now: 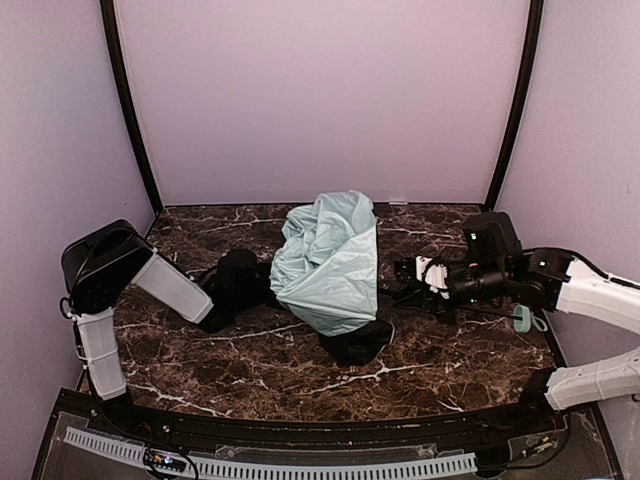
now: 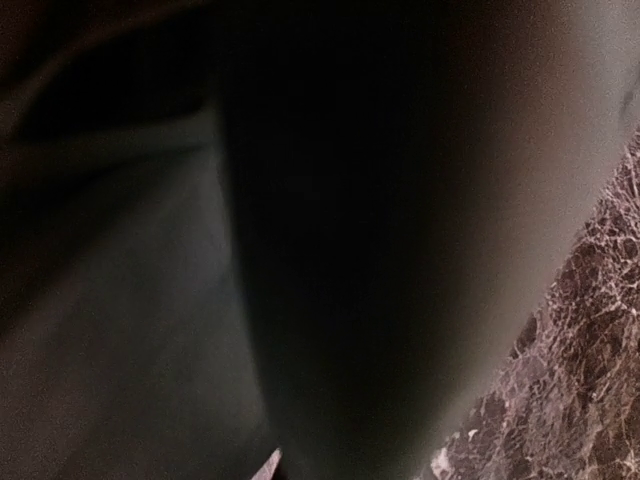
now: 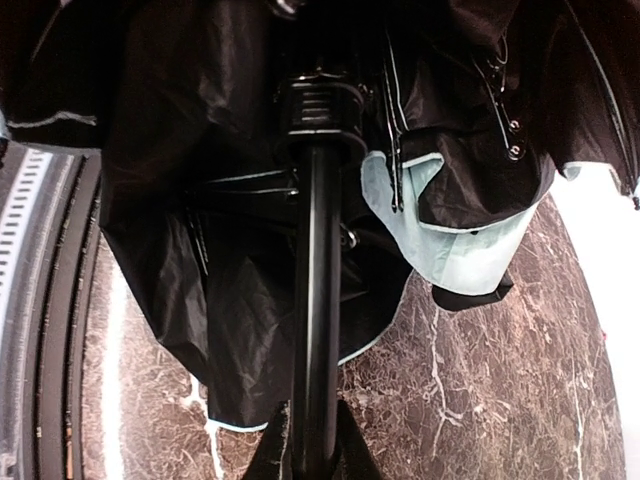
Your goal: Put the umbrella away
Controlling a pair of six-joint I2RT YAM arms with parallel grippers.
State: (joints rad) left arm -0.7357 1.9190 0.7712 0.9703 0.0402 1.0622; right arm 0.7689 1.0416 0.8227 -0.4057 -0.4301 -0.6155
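The umbrella (image 1: 328, 258) lies half collapsed in the middle of the marble table (image 1: 240, 370), mint-green fabric up and black lining spilling out at the front. My right gripper (image 1: 418, 272) is shut on its thin black shaft (image 3: 318, 300), which runs between my fingers (image 3: 270, 455) into the black lining (image 3: 190, 250). A mint-green handle (image 1: 524, 320) shows beside the right arm. My left gripper (image 1: 262, 288) is pushed against the left side of the fabric. In the left wrist view dark fabric (image 2: 300, 240) fills the frame and hides the jaws.
Purple walls close in the table at the back and both sides. A raised black rim with a white toothed strip (image 1: 280, 467) runs along the front edge. Bare marble shows in the right wrist view (image 3: 480, 400) and in the left wrist view (image 2: 590, 340).
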